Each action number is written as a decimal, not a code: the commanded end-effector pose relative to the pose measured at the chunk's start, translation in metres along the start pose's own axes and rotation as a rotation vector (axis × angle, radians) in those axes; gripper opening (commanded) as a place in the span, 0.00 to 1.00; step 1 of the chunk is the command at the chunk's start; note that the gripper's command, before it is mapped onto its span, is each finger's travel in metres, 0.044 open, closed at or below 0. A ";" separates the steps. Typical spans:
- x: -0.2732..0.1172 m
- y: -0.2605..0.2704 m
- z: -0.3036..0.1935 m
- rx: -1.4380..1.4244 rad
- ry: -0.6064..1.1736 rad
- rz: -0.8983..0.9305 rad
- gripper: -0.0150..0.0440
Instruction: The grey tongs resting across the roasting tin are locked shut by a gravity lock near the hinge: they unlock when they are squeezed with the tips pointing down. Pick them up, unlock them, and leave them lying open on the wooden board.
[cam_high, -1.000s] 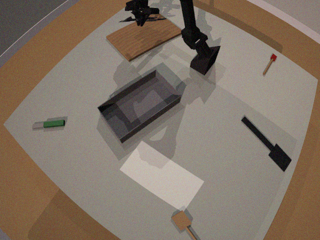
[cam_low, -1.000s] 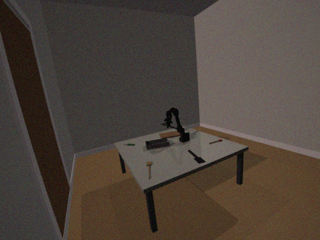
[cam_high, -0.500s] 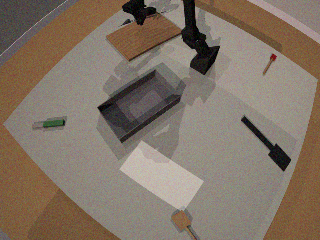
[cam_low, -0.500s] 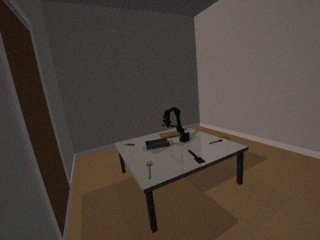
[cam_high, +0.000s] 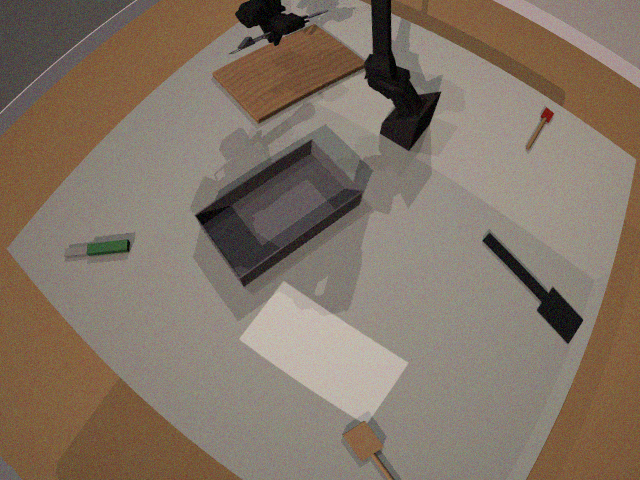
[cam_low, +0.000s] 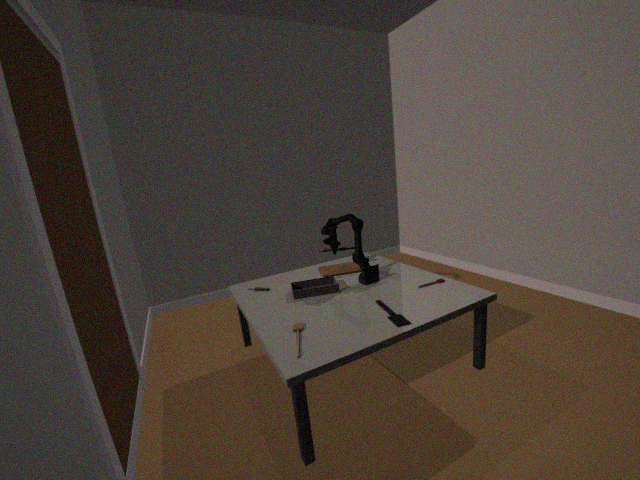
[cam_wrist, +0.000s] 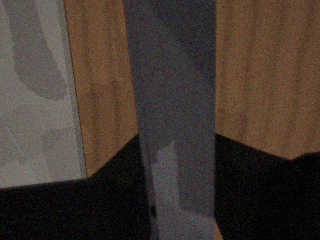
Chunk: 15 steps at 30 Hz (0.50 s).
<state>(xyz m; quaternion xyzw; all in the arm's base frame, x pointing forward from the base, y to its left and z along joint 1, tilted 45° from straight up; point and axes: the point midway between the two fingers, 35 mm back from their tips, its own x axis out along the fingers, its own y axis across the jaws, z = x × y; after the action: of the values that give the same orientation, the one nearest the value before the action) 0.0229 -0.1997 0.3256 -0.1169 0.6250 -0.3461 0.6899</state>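
Going left to right, with the roasting tin (cam_high: 303, 242) (cam_low: 315, 294) as landmark, the green-handled tool (cam_high: 108, 247) (cam_low: 261, 289) lies to its left on the tabletop (cam_high: 454, 372) (cam_low: 341, 330). Beyond the tin, the jaws (cam_high: 276, 36) (cam_low: 334, 250) are clamped on the grey tongs (cam_high: 254, 41) (cam_low: 345, 249) (cam_wrist: 175, 90), above the wooden board (cam_high: 289, 72) (cam_low: 336, 269) (the lock, I cannot judge). If they are released still locked, they may land shut, or slide off the board's edge if let go too high.

wood-grained board (cam_high: 289, 72) (cam_low: 338, 269) (cam_wrist: 270, 65), seemingly metallic tongs (cam_high: 253, 41) (cam_low: 347, 249) (cam_wrist: 175, 100)
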 end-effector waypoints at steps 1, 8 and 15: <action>-0.008 -0.009 0.003 0.029 0.018 -0.069 0.00; -0.017 -0.017 0.007 0.068 0.040 -0.150 0.00; -0.017 -0.017 0.007 0.068 0.040 -0.150 0.00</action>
<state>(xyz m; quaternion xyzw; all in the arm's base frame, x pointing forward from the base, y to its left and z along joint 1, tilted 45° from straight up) 0.0242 -0.2039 0.3467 -0.1313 0.6200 -0.4134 0.6538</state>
